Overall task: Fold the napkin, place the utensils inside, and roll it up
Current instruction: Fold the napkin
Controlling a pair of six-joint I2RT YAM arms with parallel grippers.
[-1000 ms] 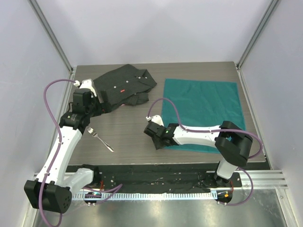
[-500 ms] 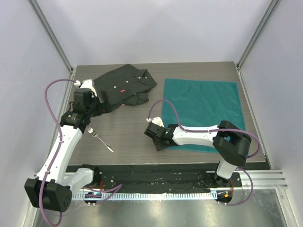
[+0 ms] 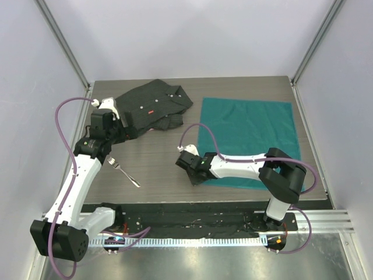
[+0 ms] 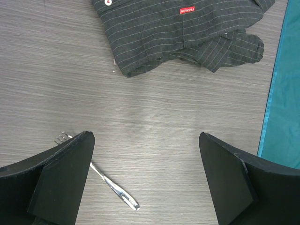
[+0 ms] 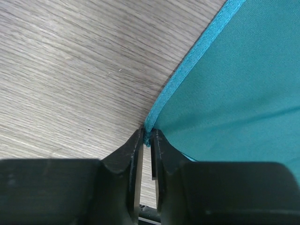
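Diagonally: fork (image 3: 125,173) tines far-left, handle near-right; right claw (image 5: 147,139) seemingly pinches napkin (image 5: 225,93) corner.

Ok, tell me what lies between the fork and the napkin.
Only bare table, from the fork to the right gripper closed on a corner of the napkin. Clear in the top view; the left wrist view agrees.

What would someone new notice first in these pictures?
The teal napkin, spread flat at the right of the table, with the right gripper pinching its near left corner. Behind on the left lies a crumpled dark shirt; a silver fork lies on bare wood near the open left gripper.
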